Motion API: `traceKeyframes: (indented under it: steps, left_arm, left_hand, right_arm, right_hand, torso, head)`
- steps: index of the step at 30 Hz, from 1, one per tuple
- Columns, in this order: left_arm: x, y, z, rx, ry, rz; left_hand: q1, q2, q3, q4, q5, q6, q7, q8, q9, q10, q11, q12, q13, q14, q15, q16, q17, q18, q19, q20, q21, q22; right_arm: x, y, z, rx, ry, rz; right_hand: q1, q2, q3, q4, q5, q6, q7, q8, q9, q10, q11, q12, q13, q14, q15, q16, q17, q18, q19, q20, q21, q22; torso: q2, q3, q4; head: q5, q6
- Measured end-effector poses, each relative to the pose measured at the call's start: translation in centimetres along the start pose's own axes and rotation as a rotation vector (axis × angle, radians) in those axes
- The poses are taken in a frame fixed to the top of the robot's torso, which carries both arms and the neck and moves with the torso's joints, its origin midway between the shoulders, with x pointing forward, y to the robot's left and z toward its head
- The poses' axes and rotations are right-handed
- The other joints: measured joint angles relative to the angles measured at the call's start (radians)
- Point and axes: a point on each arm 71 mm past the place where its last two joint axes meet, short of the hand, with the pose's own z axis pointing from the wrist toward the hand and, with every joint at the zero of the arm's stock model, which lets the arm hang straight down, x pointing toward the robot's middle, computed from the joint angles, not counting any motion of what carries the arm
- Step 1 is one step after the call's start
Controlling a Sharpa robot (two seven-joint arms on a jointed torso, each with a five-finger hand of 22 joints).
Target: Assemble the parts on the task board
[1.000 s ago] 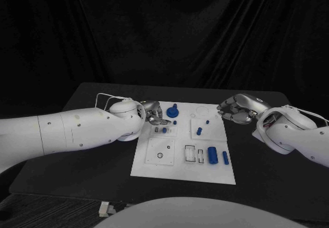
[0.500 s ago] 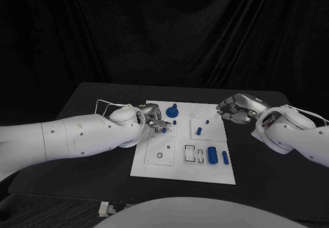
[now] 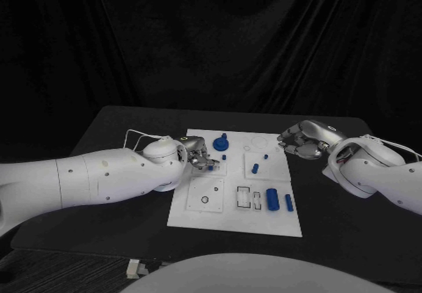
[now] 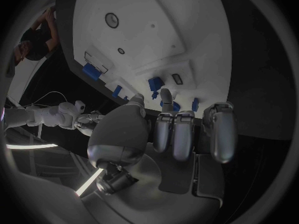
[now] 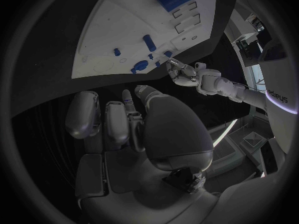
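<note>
The left hand (image 3: 195, 154) hangs over the upper left part of the task board (image 3: 236, 217), its fingers (image 4: 176, 134) bent downward and close together. In the left wrist view the fingertips reach toward a cluster of small blue parts (image 4: 156, 83) on the white plate, and one tip seems to touch or nearly touch a blue piece; whether anything is actually pinched cannot be told.

In the head view a small blue peg (image 3: 225, 157) stands just beside those fingertips, and the round blue knob (image 3: 221, 144) with its upright stem sits a little further up the board, near the back of the hand.

The right hand (image 3: 303, 140) hovers off the board's upper right corner, over the black table (image 3: 114, 122), with its fingers (image 5: 116, 124) curled inward toward the palm and nothing in them.

Between the two hands a short blue pin (image 3: 266, 156) and a slanted blue peg (image 3: 255, 168) stand in the upper right panel. Lower down, a thick blue cylinder (image 3: 272, 199) and a thin blue bar (image 3: 289, 203) lie side by side near the board's right edge, next to rectangular cut-outs.

The right wrist view shows dark lettering (image 5: 277, 95) on the robot's white body; it is too small to read.
</note>
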Motion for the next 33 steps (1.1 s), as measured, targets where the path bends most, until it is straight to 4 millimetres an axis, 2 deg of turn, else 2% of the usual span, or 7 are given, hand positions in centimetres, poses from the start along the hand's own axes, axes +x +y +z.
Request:
traceKeyframes:
  steps: [10,21,29,33]
  left_arm:
    - [0.8,0.1,0.1,-0.013,0.041,0.018]
    - [1.1,-0.3,0.5,-0.009,0.055,0.026]
    - [1.2,-0.4,0.7,-0.007,0.055,0.029]
    - [1.2,-0.5,0.8,-0.005,0.056,0.031]
  left_hand:
    - [0.0,0.0,-0.003,-0.003,0.001,0.003,-0.004,0.0,-0.004,0.004,-0.004,0.0,0.0,-0.004,-0.004,0.0,0.0,0.0,-0.004,-0.004,0.0,0.0]
    - [0.015,0.006,-0.003,-0.003,0.055,0.01,-0.004,-0.008,-0.015,0.0,-0.007,0.0,0.0,-0.004,-0.004,0.0,0.0,0.0,0.0,-0.008,0.0,0.0]
    - [0.023,0.008,-0.003,-0.003,0.07,0.014,-0.007,-0.011,-0.017,0.0,-0.007,0.0,0.0,-0.003,-0.004,0.0,0.0,0.0,0.0,-0.007,0.0,0.0]
    - [0.043,0.008,-0.003,-0.003,0.099,0.014,-0.007,-0.016,-0.021,0.0,-0.007,0.0,0.0,0.0,-0.007,0.0,0.0,0.0,-0.004,-0.011,0.0,0.0]
  right_arm:
    - [0.0,0.0,0.0,0.001,0.0,0.0]
    - [0.0,0.0,0.0,0.0,0.0,0.0]
    - [0.0,0.0,0.0,0.001,0.0,0.0]
    - [0.0,0.0,0.1,0.001,0.0,-0.001]
  right_hand:
    - [0.0,0.0,0.0,0.0,0.0,0.0,0.0,0.0,0.0,0.0,0.0,0.0,0.0,0.0,0.0,0.0,0.0,0.0,0.0,0.0,0.0,0.0]
    - [0.0,0.0,0.003,-0.003,0.0,0.0,0.0,0.0,0.0,0.0,0.0,0.0,0.0,0.0,0.0,0.0,0.0,0.0,0.0,0.0,0.0,0.0]
    - [0.0,0.0,0.003,-0.003,0.0,0.0,0.0,0.0,0.0,0.0,0.0,0.0,0.0,0.0,0.0,0.0,0.0,0.0,0.0,0.0,0.0,0.0]
    - [0.0,0.0,0.003,-0.003,0.0,0.0,0.0,0.0,-0.001,0.0,0.0,0.0,0.0,0.0,0.0,0.0,-0.002,0.0,0.0,0.0,0.0,0.0]
  torso:
    - [0.0,0.0,-0.0002]
    - [0.0,0.0,0.0]
    - [0.0,0.0,0.0]
    - [0.0,0.0,0.0]
  head:
    - [0.001,0.0]
    - [0.001,0.0]
    - [-0.003,0.0]
    - [-0.003,0.0]
